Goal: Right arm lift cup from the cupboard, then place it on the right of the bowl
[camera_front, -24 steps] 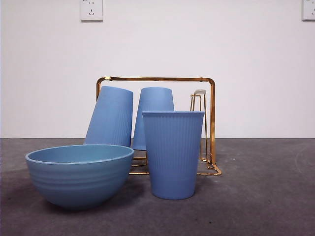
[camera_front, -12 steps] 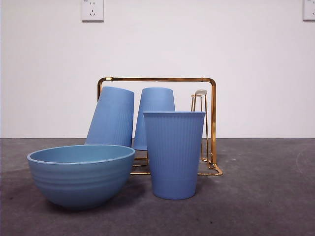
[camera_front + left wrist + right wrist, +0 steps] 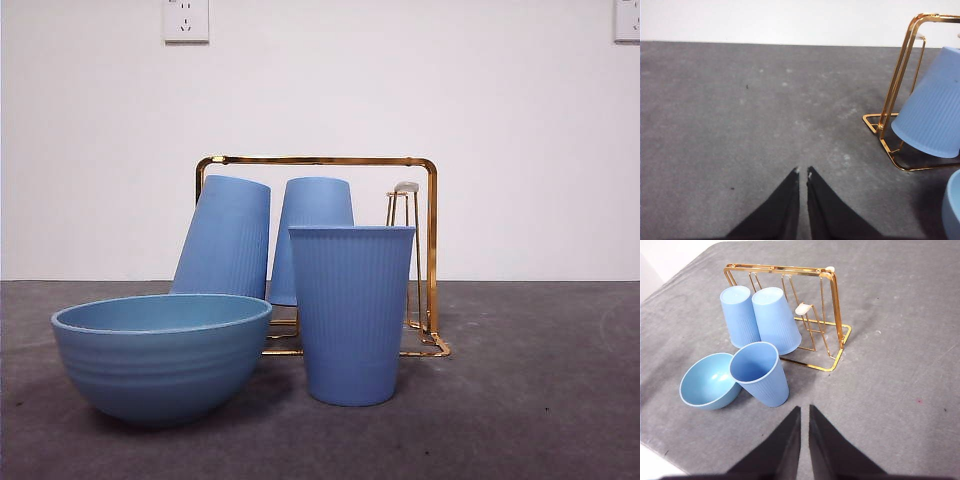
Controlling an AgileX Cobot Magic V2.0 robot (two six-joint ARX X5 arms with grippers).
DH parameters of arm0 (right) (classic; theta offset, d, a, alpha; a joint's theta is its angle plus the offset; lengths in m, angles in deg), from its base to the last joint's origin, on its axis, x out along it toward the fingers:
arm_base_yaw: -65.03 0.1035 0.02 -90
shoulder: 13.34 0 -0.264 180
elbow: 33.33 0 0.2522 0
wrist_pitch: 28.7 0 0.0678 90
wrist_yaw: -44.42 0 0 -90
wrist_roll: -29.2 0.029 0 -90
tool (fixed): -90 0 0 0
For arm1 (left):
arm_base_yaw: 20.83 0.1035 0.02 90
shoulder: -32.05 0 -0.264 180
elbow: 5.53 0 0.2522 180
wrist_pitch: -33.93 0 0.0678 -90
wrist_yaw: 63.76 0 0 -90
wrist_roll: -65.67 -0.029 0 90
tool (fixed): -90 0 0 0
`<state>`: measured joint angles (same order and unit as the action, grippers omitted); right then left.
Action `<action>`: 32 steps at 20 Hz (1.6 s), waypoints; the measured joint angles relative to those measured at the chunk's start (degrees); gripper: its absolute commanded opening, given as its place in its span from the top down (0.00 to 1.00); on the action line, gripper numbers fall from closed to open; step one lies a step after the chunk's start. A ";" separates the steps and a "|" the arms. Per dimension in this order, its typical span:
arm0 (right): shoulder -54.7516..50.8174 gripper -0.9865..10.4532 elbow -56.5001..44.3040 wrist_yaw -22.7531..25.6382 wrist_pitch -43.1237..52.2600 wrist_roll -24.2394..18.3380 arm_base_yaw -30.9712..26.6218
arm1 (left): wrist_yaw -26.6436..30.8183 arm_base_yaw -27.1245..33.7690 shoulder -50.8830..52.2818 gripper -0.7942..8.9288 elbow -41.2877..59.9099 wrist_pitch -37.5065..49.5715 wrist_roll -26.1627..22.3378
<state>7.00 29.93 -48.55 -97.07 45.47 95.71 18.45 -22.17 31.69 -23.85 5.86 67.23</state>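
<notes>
**Front view: cup standing right of bowl**

Cup [image 3: 351, 314] stood upright on the table [image 3: 540, 400], just right of the bowl [image 3: 160, 355] and before the rack [image 3: 432, 250], which held two inverted cups. Right gripper [image 3: 804, 408] hovered above, jaws together and empty. Left gripper [image 3: 803, 171], jaws likewise together, moved down off to the side.

ribbed blue cup [image 3: 352, 315], gold cupboard [image 3: 431, 240]

Left gripper [image 3: 803, 171] low over grey table [image 3: 740, 110], jaws nearly touching, gold rack [image 3: 900, 90] well apart, 1 blue cup [image 3: 932, 112] tilted upside down on it, bowl [image 3: 952, 205] edge near rack
</notes>
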 measured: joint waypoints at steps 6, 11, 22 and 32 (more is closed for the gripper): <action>0.00 0.89 0.00 0.00 0.00 0.02 0.00 | 0.00 1.20 0.09 0.89 2.71 4.35 -0.72; 0.00 0.89 0.00 0.00 0.00 0.02 0.02 | 0.37 1.44 0.11 0.89 2.71 4.35 -0.70; 0.00 0.89 0.00 0.00 0.00 0.00 0.00 | 0.37 1.44 0.11 0.89 2.71 4.35 -0.70; -3.30 0.89 -5.75 0.17 9.07 -0.81 -9.29 | 0.37 1.44 0.11 0.89 2.71 4.35 -0.70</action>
<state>3.69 24.18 -48.37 -88.00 44.66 86.42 18.82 -20.73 31.80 -21.14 10.21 66.53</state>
